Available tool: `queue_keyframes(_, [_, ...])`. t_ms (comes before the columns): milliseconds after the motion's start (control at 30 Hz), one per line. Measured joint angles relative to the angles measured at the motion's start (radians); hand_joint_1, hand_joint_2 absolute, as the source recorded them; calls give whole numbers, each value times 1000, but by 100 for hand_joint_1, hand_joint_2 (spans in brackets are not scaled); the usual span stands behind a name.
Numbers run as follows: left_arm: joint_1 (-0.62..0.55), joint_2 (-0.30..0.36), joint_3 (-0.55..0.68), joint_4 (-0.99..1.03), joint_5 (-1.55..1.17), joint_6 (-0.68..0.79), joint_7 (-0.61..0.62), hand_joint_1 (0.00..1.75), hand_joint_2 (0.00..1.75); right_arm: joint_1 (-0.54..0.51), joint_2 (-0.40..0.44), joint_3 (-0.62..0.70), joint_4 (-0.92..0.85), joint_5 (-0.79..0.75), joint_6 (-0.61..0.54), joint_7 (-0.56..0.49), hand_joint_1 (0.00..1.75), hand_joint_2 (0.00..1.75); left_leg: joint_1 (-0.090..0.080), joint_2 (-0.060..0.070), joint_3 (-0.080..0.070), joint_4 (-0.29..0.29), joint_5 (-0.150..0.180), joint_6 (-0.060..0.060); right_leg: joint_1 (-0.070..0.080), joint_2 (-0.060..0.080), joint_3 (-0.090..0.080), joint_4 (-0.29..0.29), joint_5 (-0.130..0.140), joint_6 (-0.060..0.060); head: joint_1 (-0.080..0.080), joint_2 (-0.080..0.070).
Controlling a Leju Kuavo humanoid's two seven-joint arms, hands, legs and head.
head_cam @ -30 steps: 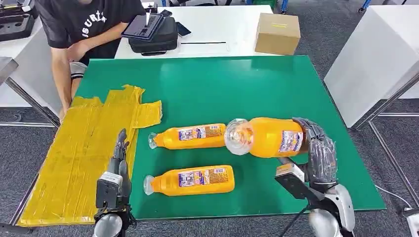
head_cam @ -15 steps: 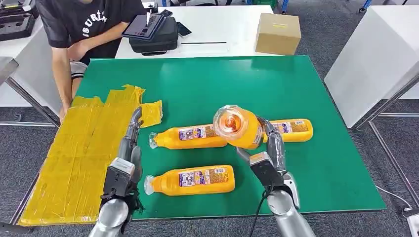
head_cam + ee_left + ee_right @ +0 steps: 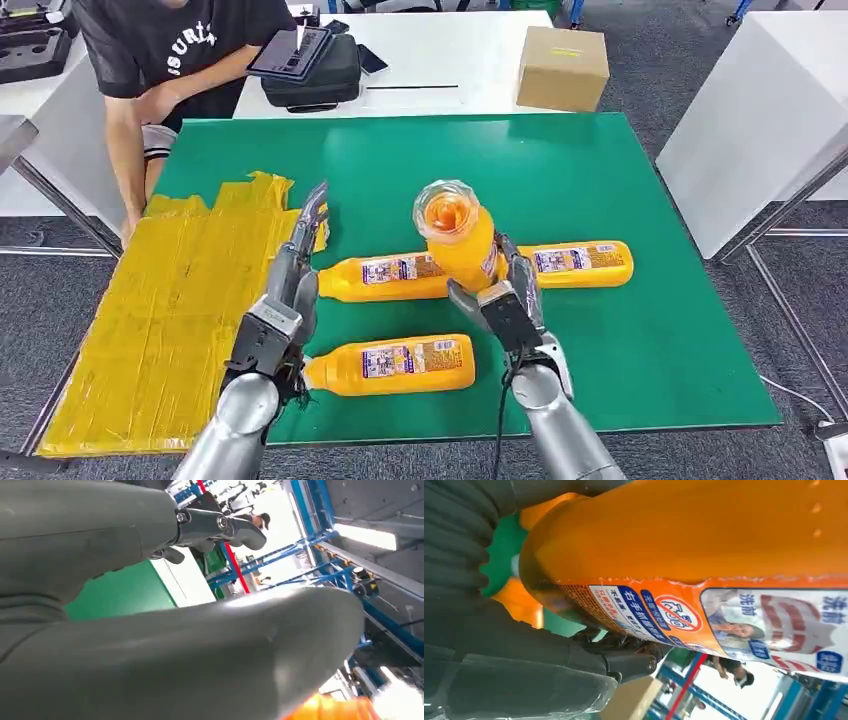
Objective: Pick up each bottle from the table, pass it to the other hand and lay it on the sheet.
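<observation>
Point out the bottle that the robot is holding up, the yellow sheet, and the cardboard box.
held bottle (image 3: 462, 245): head view, orange body just below its clear cap.
yellow sheet (image 3: 160, 300): head view, middle of its taped surface.
cardboard box (image 3: 563, 68): head view, front face.

The held bottle (image 3: 459, 240) hides the base end of the bottle lying to its left, and the right robot hand (image 3: 503, 297) covers the held bottle's base. In the right wrist view the held bottle (image 3: 704, 555) runs off the picture's edge. The person (image 3: 175, 50) is cut off by the head view's top edge.
</observation>
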Motion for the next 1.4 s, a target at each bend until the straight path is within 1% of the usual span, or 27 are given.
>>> queue_keyframes(267, [-38, 5, -33, 20, 13, 0, 22, 0, 0, -78, 28, 26, 86, -54, 8, 0, 175, 175, 0, 0, 0, 0, 0, 0, 0, 0, 0, 0, 0, 0, 0, 0])
queue_keyframes(567, [-52, 5, -45, 33, 10, 11, 41, 0, 0, -132, 56, 65, 143, -104, 78, 18, 175, 175, 0, 0, 0, 0, 0, 0, 0, 0, 0, 0, 0, 0, 0, 0])
queue_keyframes(600, [-55, 5, -45, 35, 10, 11, 43, 0, 175, -137, 60, 69, 148, -104, 83, 21, 175, 175, 0, 0, 0, 0, 0, 0, 0, 0, 0, 0, 0, 0, 0, 0])
queue_keyframes(967, [-91, 5, -44, 51, 13, 11, 80, 0, 175, -190, 92, 106, 205, -104, 121, 41, 175, 175, 0, 0, 0, 0, 0, 0, 0, 0, 0, 0, 0, 0, 0, 0])
queue_keyframes(1400, [-98, 5, -38, 55, 19, 12, 82, 0, 175, -202, 104, 138, 249, -85, 129, 44, 175, 175, 0, 0, -1, 0, 0, 0, 0, 0, -1, 0, 0, 0, 0, 0])
